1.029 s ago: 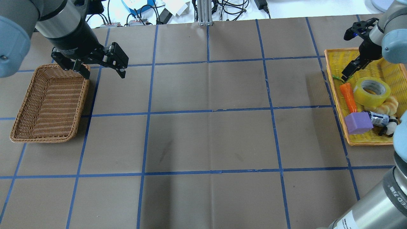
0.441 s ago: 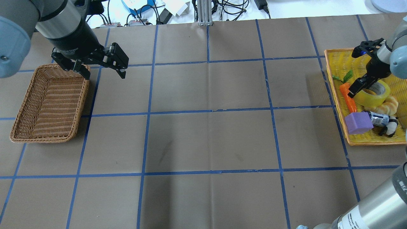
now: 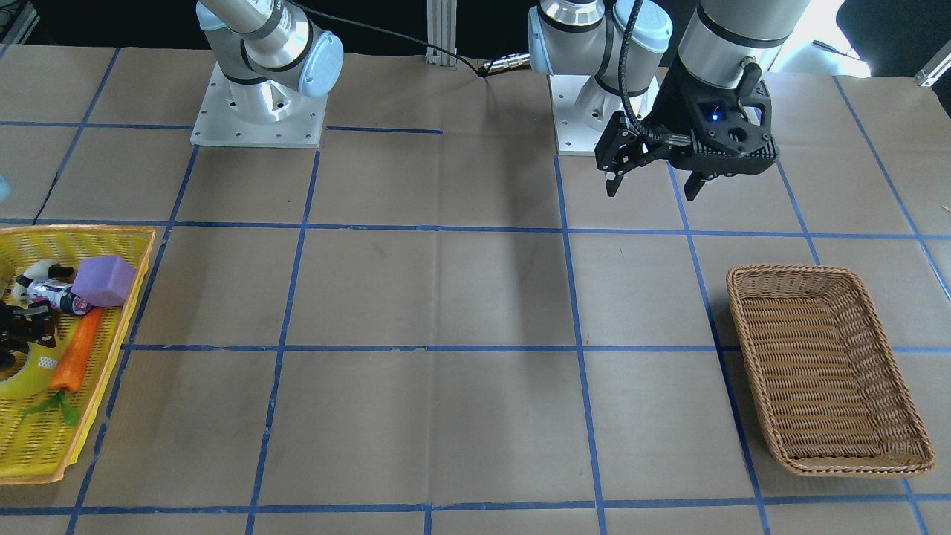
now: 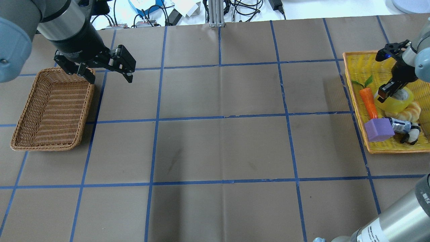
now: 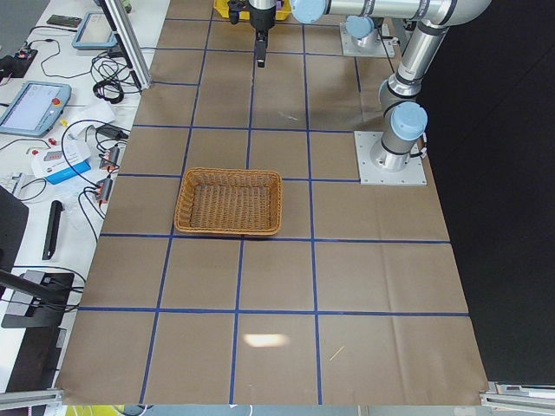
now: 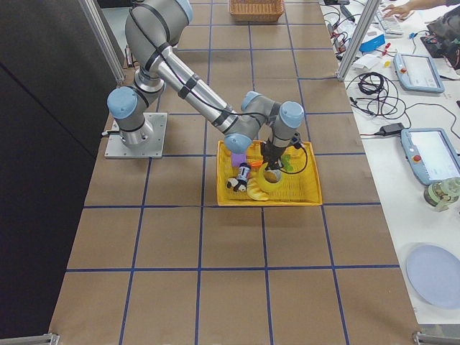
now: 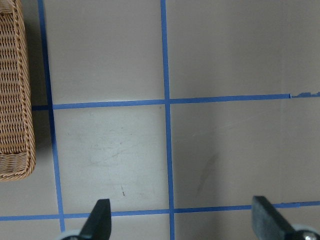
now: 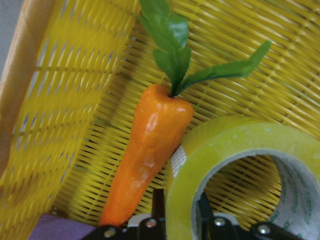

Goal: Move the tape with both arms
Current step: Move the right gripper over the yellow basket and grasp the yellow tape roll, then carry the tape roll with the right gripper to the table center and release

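Observation:
The roll of translucent yellow tape (image 4: 401, 101) lies in the yellow tray (image 4: 389, 150) at the right, next to a toy carrot (image 4: 368, 102). My right gripper (image 4: 389, 92) is down on it. In the right wrist view the fingers (image 8: 159, 200) clamp the ring's wall (image 8: 225, 145), one outside and one inside the core. The tape still rests in the tray and also shows in the front view (image 3: 18, 380). My left gripper (image 4: 110, 80) hangs open and empty above the table, just beyond the wicker basket (image 4: 43, 147).
The tray also holds a purple block (image 4: 379, 130), a beige croissant toy (image 4: 411, 112) and a small panda figure (image 4: 410, 134). The carrot (image 8: 145, 150) lies close against the tape. Blue tape lines grid the brown table. Cables lie past the far edge.
My right gripper moved toward me and down from the tray's far end onto the tape, and its fingers now straddle the ring's wall. The left arm has not moved.

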